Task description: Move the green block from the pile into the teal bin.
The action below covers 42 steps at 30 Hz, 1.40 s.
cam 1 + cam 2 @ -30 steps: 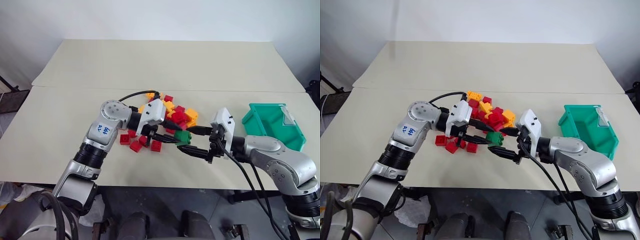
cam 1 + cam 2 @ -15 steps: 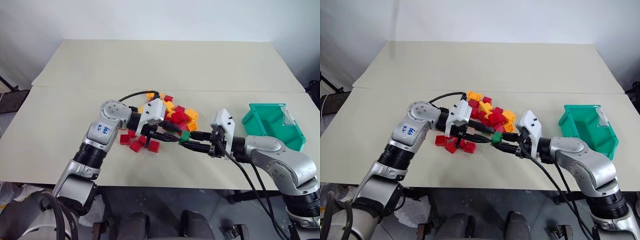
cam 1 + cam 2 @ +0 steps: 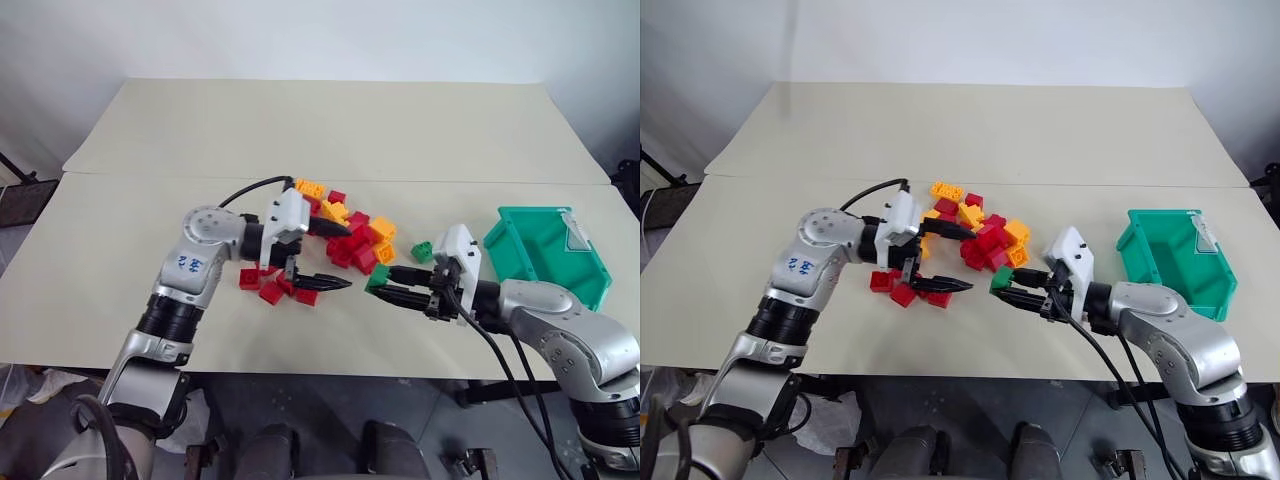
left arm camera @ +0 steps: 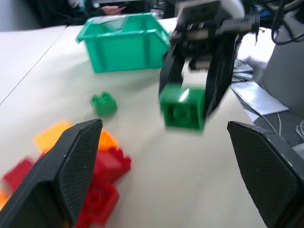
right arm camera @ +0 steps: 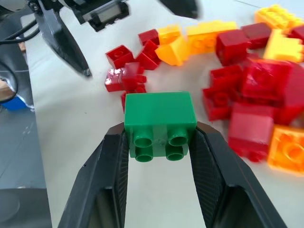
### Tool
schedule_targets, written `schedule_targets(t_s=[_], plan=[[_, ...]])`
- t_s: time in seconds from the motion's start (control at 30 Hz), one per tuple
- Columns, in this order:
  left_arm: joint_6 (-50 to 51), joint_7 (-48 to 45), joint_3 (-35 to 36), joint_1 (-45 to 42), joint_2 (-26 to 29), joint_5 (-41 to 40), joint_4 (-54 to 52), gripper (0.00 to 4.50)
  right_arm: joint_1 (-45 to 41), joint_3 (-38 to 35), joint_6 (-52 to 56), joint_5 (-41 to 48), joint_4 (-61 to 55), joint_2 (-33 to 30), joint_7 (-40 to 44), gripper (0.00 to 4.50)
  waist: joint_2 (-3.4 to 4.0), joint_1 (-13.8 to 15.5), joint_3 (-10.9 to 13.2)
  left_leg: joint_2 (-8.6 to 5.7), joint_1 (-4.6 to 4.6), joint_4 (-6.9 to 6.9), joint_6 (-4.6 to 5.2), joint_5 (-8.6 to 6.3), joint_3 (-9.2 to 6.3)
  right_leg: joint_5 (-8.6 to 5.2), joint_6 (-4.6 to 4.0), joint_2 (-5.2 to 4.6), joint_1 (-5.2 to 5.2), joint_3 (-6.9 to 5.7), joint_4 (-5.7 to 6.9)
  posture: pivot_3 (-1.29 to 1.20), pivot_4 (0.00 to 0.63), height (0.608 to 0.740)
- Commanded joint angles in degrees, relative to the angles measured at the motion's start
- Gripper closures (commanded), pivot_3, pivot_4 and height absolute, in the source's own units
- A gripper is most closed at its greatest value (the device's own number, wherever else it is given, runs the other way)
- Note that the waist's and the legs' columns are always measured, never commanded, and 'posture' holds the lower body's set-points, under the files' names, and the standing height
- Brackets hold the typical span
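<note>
I have the right tool point(image 3: 392, 287) clamped on the green block point(image 5: 160, 119) above the counter point(image 3: 120, 250), between the pile point(image 3: 345, 235) and the teal bin point(image 3: 545, 250), left tool point(image 3: 335, 256) spread apart; my worry is the shallow pinch slipping during the swing binward.

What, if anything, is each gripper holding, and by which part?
The right gripper holds the green block by its two opposite side faces, clear of the pile. The left gripper stands open and holds nothing.

Right end effector point(image 4: 192, 102) grips green block point(image 4: 182, 108)
</note>
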Motion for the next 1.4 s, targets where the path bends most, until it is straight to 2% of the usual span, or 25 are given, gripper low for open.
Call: schedule_targets(t_s=[0.03,0.23,0.4,0.6,0.77,1.03,1.33,1.4], plan=[[-1.1,0.3,3.3,3.3,1.9,-2.2,-4.1,0.06,3.6,-7.6,-5.3,0.6,-2.6,-0.6,1.3,3.06,0.0,0.0,0.0,0.0,0.0,-0.01,0.0,0.0,0.0,0.0,0.0,0.0,0.0,0.0,0.0,0.0,0.15,0.74],[-3.2,4.9,9.6,13.3,3.8,-4.1,-10.0,0.0,12.4,-22.3,-16.4,-0.4,-1.9,2.2,0.4,3.06,0.0,0.1,0.0,0.0,0.03,-0.02,0.0,0.0,0.0,0.02,0.03,-0.01,0.03,0.02,-0.02,0.0,0.15,0.74],[-1.7,10.0,14.5,22.6,3.9,-7.3,-17.2,0.0,18.9,-32.5,-19.0,-2.0,0.5,1.7,-2.6,3.06,0.0,0.1,0.0,0.02,0.12,-0.12,-0.01,-0.01,0.0,0.02,0.03,-0.02,0.05,0.09,-0.04,0.0,0.15,0.74],[-0.3,15.8,15.5,29.4,2.6,-8.6,-22.7,0.0,18.7,-35.7,-19.9,-5.8,6.2,1.1,-7.6,3.06,0.02,0.0,0.0,0.04,0.24,-0.12,0.01,-0.01,-0.06,0.02,0.02,-0.02,0.07,0.29,-0.07,0.0,0.15,0.74],[1.2,20.9,14.7,30.9,0.1,-9.4,-26.7,0.0,14.6,-34.4,-18.9,-6.8,12.5,-0.4,-9.0,3.06,0.08,0.0,0.0,0.03,0.25,-0.12,0.02,-0.01,-0.11,0.02,0.0,-0.02,0.07,0.35,-0.1,0.0,0.15,0.74],[0.9,23.2,14.6,32.5,0.4,-8.9,-28.5,0.0,10.5,-33.7,-15.4,-7.6,20.5,-2.5,-11.0,3.06,0.15,0.1,0.0,0.02,0.2,-0.13,0.02,0.0,0.04,0.03,0.0,-0.02,0.07,0.29,-0.14,0.0,0.15,0.74],[0.8,24.3,14.7,32.9,1.2,-8.7,-28.5,0.0,8.9,-34.2,-17.2,-6.4,20.5,-4.0,-6.5,0.03,0.22,0.0,0.0,0.02,0.21,-0.13,0.02,0.0,0.06,0.02,0.0,-0.02,0.07,0.3,-0.17,0.0,0.15,0.74],[0.3,23.8,14.9,33.4,1.8,-8.7,-28.3,0.0,9.6,-34.5,-16.9,-5.3,19.3,-4.2,-4.7,0.03,0.22,0.0,0.0,0.02,0.21,-0.14,0.03,0.0,0.07,0.03,0.0,-0.02,0.07,0.3,-0.17,0.0,0.15,0.74]])
